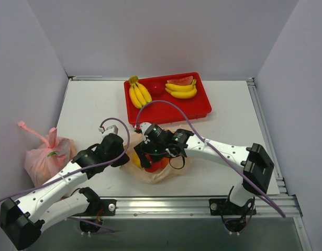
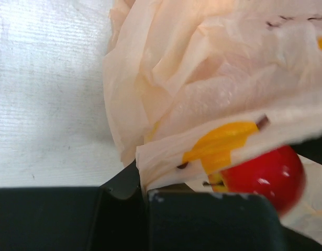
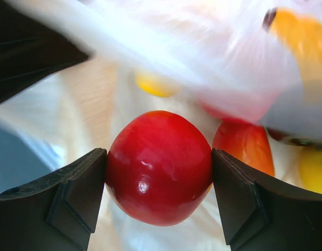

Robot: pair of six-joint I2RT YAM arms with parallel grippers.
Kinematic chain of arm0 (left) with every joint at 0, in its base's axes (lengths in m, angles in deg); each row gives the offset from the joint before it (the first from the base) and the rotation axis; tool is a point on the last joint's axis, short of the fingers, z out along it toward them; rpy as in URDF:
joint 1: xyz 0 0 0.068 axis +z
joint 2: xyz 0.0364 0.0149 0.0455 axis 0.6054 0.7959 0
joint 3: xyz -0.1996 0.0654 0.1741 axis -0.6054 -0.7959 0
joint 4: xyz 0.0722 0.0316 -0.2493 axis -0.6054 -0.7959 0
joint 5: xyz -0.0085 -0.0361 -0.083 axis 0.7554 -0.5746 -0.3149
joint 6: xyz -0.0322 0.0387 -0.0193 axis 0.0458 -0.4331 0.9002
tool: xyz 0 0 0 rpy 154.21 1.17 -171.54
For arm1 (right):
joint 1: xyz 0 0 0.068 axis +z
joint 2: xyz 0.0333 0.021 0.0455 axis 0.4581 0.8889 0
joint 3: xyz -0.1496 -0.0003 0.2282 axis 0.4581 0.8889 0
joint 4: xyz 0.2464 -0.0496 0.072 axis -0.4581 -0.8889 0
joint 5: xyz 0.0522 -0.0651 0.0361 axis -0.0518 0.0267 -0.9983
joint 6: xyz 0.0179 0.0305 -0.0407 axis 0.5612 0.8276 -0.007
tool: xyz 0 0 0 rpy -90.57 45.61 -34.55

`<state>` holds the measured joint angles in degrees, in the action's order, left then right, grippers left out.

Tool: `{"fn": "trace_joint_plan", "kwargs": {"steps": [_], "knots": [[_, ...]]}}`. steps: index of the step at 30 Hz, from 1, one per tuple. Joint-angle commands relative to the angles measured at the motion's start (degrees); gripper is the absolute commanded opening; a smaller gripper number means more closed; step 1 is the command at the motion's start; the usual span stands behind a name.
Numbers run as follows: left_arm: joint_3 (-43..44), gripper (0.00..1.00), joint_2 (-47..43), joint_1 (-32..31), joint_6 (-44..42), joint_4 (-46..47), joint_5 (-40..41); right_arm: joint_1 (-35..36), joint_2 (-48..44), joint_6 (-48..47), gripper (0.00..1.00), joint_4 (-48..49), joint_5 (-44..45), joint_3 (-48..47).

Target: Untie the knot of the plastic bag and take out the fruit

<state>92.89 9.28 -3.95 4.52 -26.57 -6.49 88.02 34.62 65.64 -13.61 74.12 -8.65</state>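
Note:
The peach-orange plastic bag (image 1: 166, 171) lies open near the front middle of the table, with fruit inside; I see no knot. My left gripper (image 1: 126, 155) is shut on the bag's left edge film (image 2: 166, 157). My right gripper (image 1: 148, 155) reaches into the bag and is shut on a red apple (image 3: 158, 166), one finger on each side. In the left wrist view a red apple (image 2: 265, 175) shows under the film. Behind the held apple lie another red-orange fruit (image 3: 243, 147) and yellow fruit (image 3: 155, 83).
A red tray (image 1: 200, 106) at the back holds two banana bunches (image 1: 139, 92) and a watermelon slice (image 1: 181, 81). A knotted pink bag (image 1: 44, 155) sits at the left edge of the table.

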Motion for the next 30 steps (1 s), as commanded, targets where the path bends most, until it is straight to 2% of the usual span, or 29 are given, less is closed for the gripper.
{"fn": "trace_joint_plan", "kwargs": {"steps": [1,6,10,14,15,17,18,22,28,29,30], "knots": [[4.4,0.0,0.9,-0.3,-2.1,0.5,2.0,0.0,-7.1,-3.4,0.16,-1.2,-0.8,-3.5],[6.2,0.0,2.3,-0.3,-3.4,0.3,2.2,-1.9,-12.0,-5.2,0.15,-0.1,-5.2,-6.7],[6.3,0.0,3.0,-0.4,-4.2,0.3,1.3,-5.2,-17.8,-5.9,0.15,4.5,-7.4,-7.0],[6.0,0.0,4.3,-0.8,-5.1,0.4,-1.5,-11.7,-20.0,-6.2,0.15,8.2,2.1,-6.5],[6.1,0.0,5.1,-1.0,-5.4,0.5,-2.2,-16.0,-19.9,-5.1,0.16,9.0,3.2,-6.6],[6.7,0.0,6.0,-1.8,-6.6,0.4,-3.9,-19.9,-18.1,-3.7,0.18,11.5,5.1,-6.4],[6.8,0.0,6.9,-2.0,-6.8,0.5,-4.4,-24.0,-17.2,-2.8,0.19,12.4,6.3,-6.3],[7.4,0.0,9.4,-3.5,-8.5,0.4,-6.7,-31.5,-8.0,2.6,0.22,16.3,5.8,-7.2],[7.5,0.0,10.8,-5.5,-8.3,0.3,-6.5,-35.5,6.3,4.1,0.24,19.3,3.2,-12.2],[7.4,0.0,10.8,-5.5,-8.2,0.4,-6.0,-35.8,7.9,4.6,0.27,19.3,2.6,-14.1],[7.4,0.0,10.5,-5.5,-8.1,0.3,-5.1,-36.0,9.5,5.1,0.33,19.3,1.9,-15.7]]}}
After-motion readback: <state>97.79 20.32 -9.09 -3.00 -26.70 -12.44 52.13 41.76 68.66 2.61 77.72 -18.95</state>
